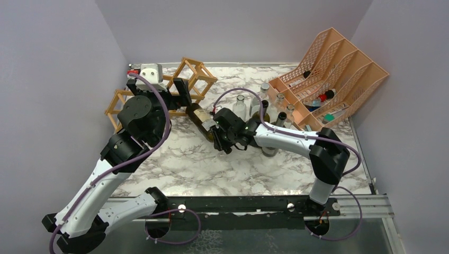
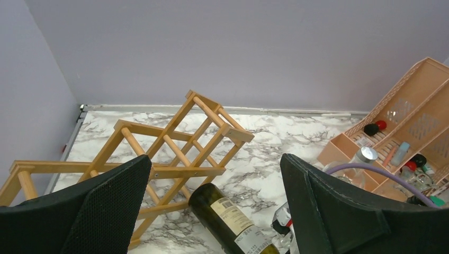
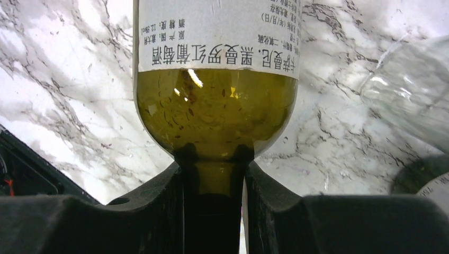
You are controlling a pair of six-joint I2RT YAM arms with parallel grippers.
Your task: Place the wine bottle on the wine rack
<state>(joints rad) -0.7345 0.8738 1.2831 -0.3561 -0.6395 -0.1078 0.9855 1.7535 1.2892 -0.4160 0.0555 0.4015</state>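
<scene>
The right pincer [image 1: 218, 137] is clenched on the neck of the wine bottle [image 1: 201, 119]. The right wrist view shows this plainly: the two black fingers [image 3: 159, 203] press on either side of the narrow neck, just below the olive-green shoulder. Beyond that runs the white label with its printed characters.

The bottle lies at a slant over the middle of the marble desk [image 1: 212, 172]. Its neck points near and right, into the right pincer, and its round base points far and left toward the wine rack [image 2: 185, 171]. The base is close to the near right edge of the rack but sits in none of the cells. Whether the base rests on the desk or hangs just above it cannot be told.

The rack itself is a light wooden lattice at the far left of the desk, near the left wall.

The left pincer [image 1: 159, 89] hangs released over the rack, its jaws spread wide with nothing between them. In its own wrist view, the rack and the bottle's base show between its dark fingers [image 2: 106, 209].

To the right of the bottle stand several clear glass bottles [image 1: 240, 106] and dark bottles [image 1: 263, 112]. Beyond them, an orange perforated file organiser [image 1: 339, 69] fills the far right corner and holds small items.
</scene>
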